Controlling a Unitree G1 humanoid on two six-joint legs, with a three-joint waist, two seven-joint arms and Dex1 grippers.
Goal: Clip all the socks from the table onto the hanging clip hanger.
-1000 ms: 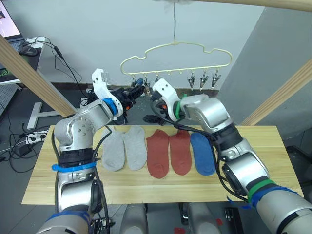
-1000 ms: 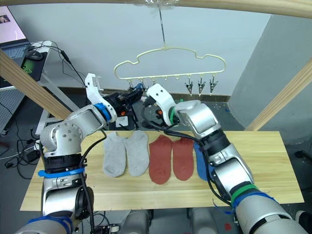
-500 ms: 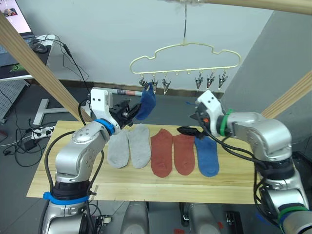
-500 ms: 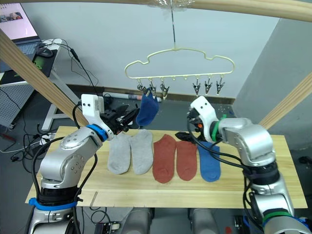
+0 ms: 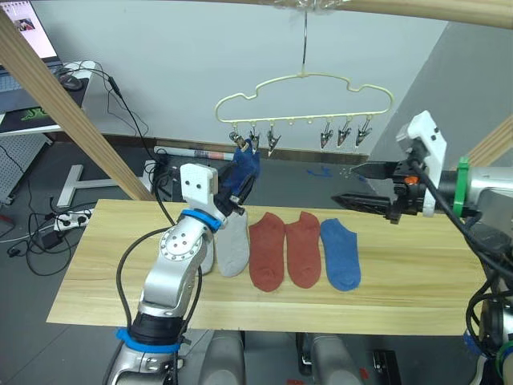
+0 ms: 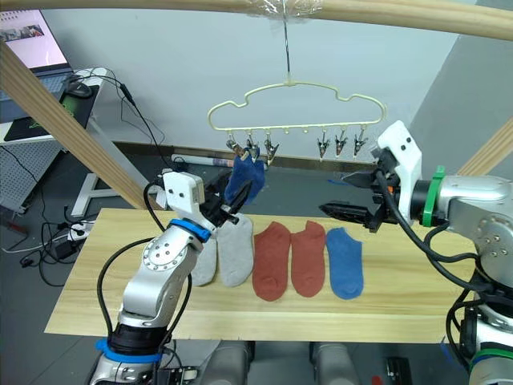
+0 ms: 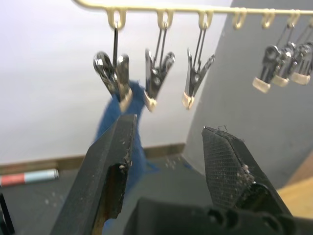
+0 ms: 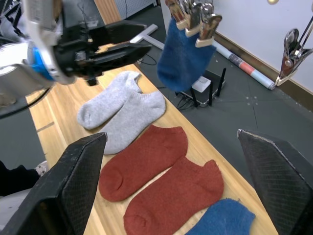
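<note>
Left gripper [image 7: 168, 161]: fingers spread apart, nothing between them, raised just below the leftmost clips [image 7: 117, 76] of the clip hanger [image 5: 304, 88]. Left forearm rises steeply from the table's near side, wrist bent fwd toward the hanging blue sock [image 5: 243, 170]. In the left wrist view that sock hangs from the first clip, partly behind the left finger [image 7: 110, 171]; touching or not, cannot tell.

Right gripper [image 5: 365, 186]: fingers wide apart, empty, pointing toward the robot's left. Right arm held out approx. level above the table's right end, well clear of the hanger and the socks.

Clip hanger: hangs by its metal hook [image 5: 304, 40] from the wooden pole [image 5: 401, 8]. Three clips on the left, three on the right; one blue sock clipped at far left.

Table [image 5: 104, 273]: five socks in a row, flat. L to R: two grey socks [image 6: 228, 253], partly behind the left arm; two rust red socks [image 5: 284, 249]; one blue sock [image 5: 340, 253].
</note>
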